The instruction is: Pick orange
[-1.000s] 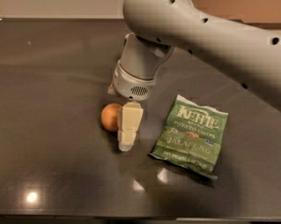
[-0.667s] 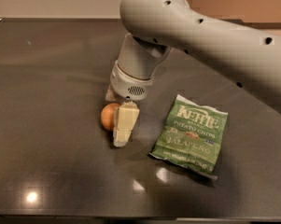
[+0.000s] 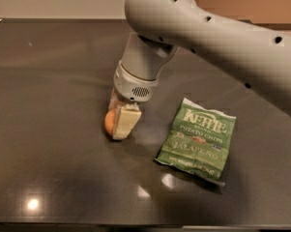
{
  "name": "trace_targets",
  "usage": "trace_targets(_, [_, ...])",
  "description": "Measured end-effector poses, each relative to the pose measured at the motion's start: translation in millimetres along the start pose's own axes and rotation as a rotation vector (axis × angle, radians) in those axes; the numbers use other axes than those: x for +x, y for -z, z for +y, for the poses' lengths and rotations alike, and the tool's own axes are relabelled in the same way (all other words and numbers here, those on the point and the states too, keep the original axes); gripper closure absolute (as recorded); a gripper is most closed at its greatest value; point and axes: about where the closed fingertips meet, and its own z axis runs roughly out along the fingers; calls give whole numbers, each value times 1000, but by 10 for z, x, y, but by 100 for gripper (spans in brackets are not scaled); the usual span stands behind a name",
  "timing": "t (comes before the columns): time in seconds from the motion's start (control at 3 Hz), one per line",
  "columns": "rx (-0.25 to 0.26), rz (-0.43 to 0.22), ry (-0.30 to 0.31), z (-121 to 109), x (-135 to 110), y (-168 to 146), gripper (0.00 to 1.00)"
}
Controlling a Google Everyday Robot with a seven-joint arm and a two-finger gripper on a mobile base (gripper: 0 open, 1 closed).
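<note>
The orange (image 3: 108,123) lies on the dark tabletop (image 3: 53,81), left of centre. Only its left part shows; the rest is hidden behind the gripper. My gripper (image 3: 119,127) hangs from the grey arm (image 3: 193,28) and is down at the orange, its cream tip touching or nearly touching the table right beside the fruit. The orange rests on the table and is not lifted.
A green Kettle jalapeño chip bag (image 3: 198,138) lies flat to the right of the gripper. The grey arm reaches in from the upper right above it. The table's front edge (image 3: 135,224) runs along the bottom.
The gripper has come lower and shifted left over the orange, covering more of it. The orange and the chip bag have not moved.
</note>
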Motion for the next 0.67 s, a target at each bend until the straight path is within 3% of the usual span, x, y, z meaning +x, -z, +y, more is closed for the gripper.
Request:
trace_targets(0.33, [-9,14,15,41,-112,152,89])
trace_targets(0.67, [-33,2,33,119,-260,376,100])
